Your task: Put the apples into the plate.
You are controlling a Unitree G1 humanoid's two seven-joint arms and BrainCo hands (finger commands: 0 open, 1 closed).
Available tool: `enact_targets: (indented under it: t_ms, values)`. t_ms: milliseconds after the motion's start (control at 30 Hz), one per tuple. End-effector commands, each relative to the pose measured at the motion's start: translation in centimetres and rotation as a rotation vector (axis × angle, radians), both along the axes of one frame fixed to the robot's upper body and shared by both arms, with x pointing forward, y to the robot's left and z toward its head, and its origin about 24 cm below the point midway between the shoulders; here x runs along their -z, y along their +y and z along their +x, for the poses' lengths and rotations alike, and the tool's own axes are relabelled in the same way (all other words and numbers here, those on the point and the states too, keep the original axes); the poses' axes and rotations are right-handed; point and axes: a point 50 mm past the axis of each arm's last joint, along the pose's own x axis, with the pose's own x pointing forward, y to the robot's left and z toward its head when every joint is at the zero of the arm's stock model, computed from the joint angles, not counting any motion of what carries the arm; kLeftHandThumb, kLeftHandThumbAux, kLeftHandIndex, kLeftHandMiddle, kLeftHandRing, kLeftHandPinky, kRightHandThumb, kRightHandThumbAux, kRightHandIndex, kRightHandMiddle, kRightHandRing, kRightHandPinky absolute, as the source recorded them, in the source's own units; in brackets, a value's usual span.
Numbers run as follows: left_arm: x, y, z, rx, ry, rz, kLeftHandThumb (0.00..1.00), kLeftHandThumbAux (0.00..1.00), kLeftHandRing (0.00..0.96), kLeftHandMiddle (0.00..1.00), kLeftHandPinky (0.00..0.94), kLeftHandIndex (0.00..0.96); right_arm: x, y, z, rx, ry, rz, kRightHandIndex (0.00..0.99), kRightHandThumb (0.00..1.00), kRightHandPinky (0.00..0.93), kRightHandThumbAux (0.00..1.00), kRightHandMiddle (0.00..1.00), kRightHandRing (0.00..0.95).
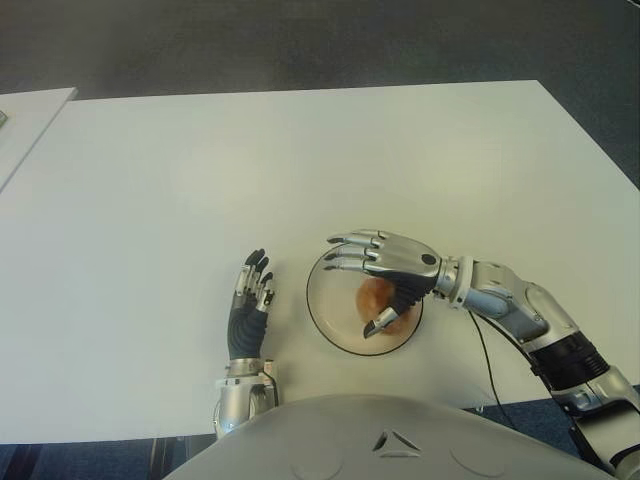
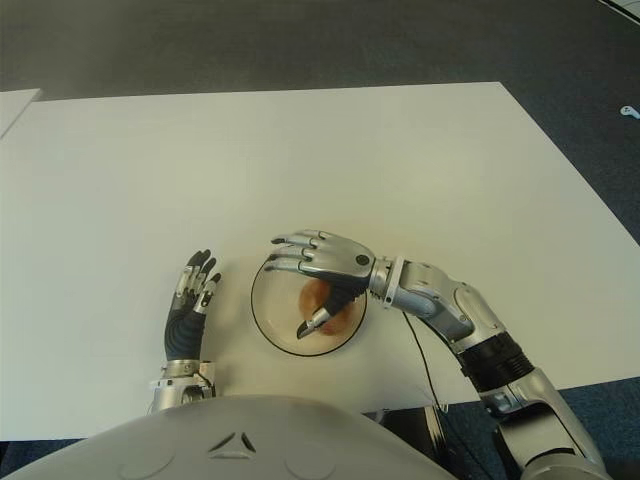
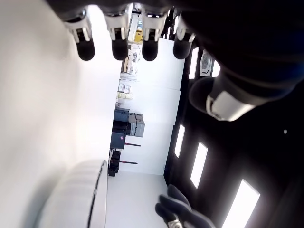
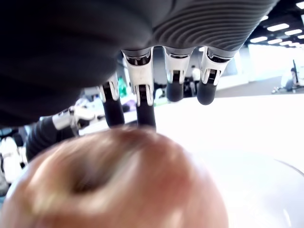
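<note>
A reddish apple (image 1: 375,297) lies in the shallow clear plate (image 1: 325,325) near the table's front edge. My right hand (image 1: 380,262) hovers right over it, four fingers stretched out flat toward the left and the thumb (image 1: 385,318) pointing down beside the fruit. In the right wrist view the apple (image 4: 118,185) fills the space under the palm, the fingers (image 4: 142,90) stay straight above it and do not wrap it. My left hand (image 1: 250,300) hovers sideways above the white table (image 1: 300,160) just left of the plate, fingers extended, holding nothing. No other apple is visible.
A second white table (image 1: 25,120) shows at the far left edge. A thin cable (image 1: 490,365) hangs off the front edge by my right forearm. Dark carpet surrounds the table on the far and right sides.
</note>
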Motion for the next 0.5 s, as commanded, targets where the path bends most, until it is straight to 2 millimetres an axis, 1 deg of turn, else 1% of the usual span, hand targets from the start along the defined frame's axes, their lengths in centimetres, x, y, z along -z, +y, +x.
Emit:
enact_targets:
  t_ms: [33,200,367,500]
  values:
    - [0.7,-0.3,-0.2,-0.001,0.029,-0.005,0.112,0.520,0.014,0.032,0.028,0.073,-0.8,-0.3,0.3,0.038,0.035,0.060,0.000,0.114,0.000,0.200,0.000,0.000]
    - [1.6,0.3,-0.1,-0.007,0.040,-0.005,0.102,0.528,0.015,0.039,0.022,0.072,-1.0,-0.6,0.7,0.085,0.093,0.139,0.000,0.119,0.000,0.178,0.000,0.000]
    - [1.1,-0.4,-0.3,-0.014,0.026,-0.040,0.105,0.526,0.018,0.047,0.020,0.077,-1.3,-1.0,1.1,0.135,0.189,0.234,0.000,0.113,0.000,0.168,0.000,0.000]
    - [0.9,-0.6,-0.3,-0.016,0.015,-0.053,0.121,0.515,0.024,0.055,0.029,0.084,-1.6,-1.4,1.2,0.161,0.233,0.282,0.000,0.105,0.000,0.160,0.000,0.000]
